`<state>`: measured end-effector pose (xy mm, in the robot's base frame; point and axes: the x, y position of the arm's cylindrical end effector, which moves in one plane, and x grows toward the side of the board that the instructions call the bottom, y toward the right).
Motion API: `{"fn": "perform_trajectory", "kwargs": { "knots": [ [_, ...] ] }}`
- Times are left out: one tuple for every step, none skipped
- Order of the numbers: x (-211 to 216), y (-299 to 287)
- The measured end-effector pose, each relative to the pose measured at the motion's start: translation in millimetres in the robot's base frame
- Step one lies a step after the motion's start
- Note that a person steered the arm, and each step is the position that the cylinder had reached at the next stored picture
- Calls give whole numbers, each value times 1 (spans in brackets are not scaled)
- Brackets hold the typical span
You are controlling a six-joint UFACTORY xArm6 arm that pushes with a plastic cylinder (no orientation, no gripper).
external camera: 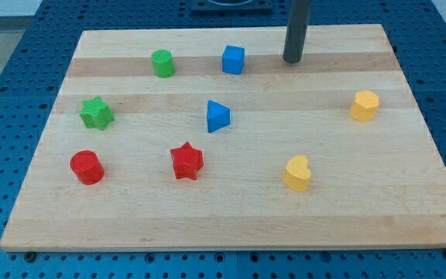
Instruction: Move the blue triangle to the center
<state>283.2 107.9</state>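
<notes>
The blue triangle (pixel 217 116) lies on the wooden board (pixel 409 194), a little left of the board's middle and slightly above it. My tip (pixel 293 60) rests on the board near its top edge, up and to the right of the blue triangle and well apart from it. The blue cube (pixel 233 60) sits to the left of my tip, above the triangle.
A green cylinder (pixel 162 63) is at the top left, a green star (pixel 96 113) at the left, a red cylinder (pixel 87 167) at the bottom left, a red star (pixel 186 161) below the triangle. Two yellow blocks sit at the right (pixel 365 106) and lower middle (pixel 297 173).
</notes>
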Motion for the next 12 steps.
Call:
{"fn": "perform_trajectory", "kwargs": {
  "knots": [
    [0,-1],
    [0,0],
    [-1,2],
    [12,21],
    [57,34],
    [108,36],
    [137,19],
    [162,-21],
    [166,-60],
    [178,-102],
    [183,-152],
    [164,-191]
  ]
}}
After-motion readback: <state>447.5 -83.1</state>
